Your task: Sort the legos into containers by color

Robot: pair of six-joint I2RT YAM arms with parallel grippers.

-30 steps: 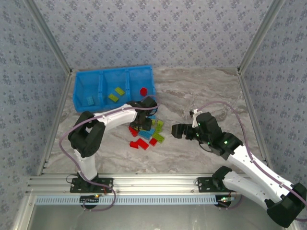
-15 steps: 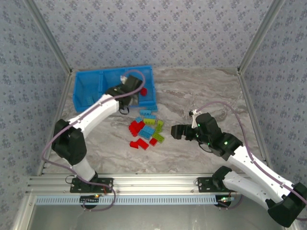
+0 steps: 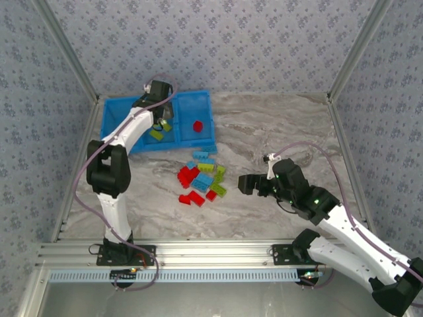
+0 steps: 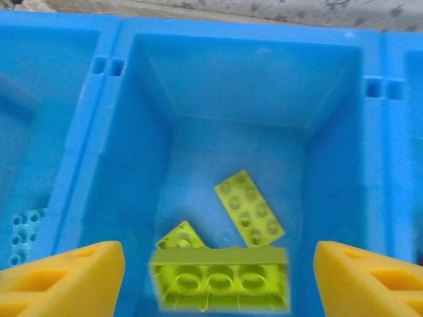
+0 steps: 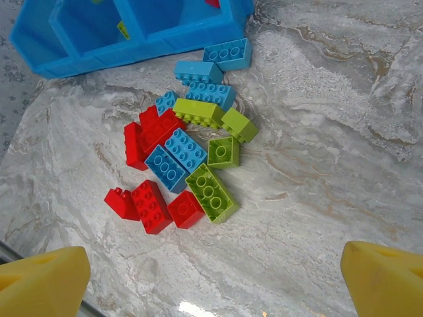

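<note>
Some fifteen legos (image 5: 185,150) — red, light blue and lime green — lie bunched near the middle of the table (image 5: 317,165), just off the near right corner of the tray (image 5: 152,45). Most lie on their sides or upside down, with their long axes pointing every which way. The two blue ones nearest the tray lie roughly along its near wall. Any lettering on the studs is too small to read.

The tray stands in the table's far left corner, its three compartments side by side along the far edge. The left gripper (image 4: 218,264) hangs over the middle compartment (image 4: 238,86) with its jaws spread wide. Between its fingers (image 4: 63,277) is a blurred green brick (image 4: 220,281), hollow underside showing and long axis running from finger to finger. There is a clear gap at each end — neither finger touches it. Below it on the compartment floor a green plate (image 4: 249,208) lies flat, studs up, its long axis diagonal to the walls. The corner of another green piece (image 4: 180,234) pokes out from behind the brick. A light blue lego (image 4: 23,231) lies in the left compartment (image 4: 39,132), and a red lego (image 3: 197,125) in the right compartment (image 3: 205,109).

The right gripper (image 5: 215,264) hovers over the table beside the pile, jaws at full spread and holding nothing.
</note>
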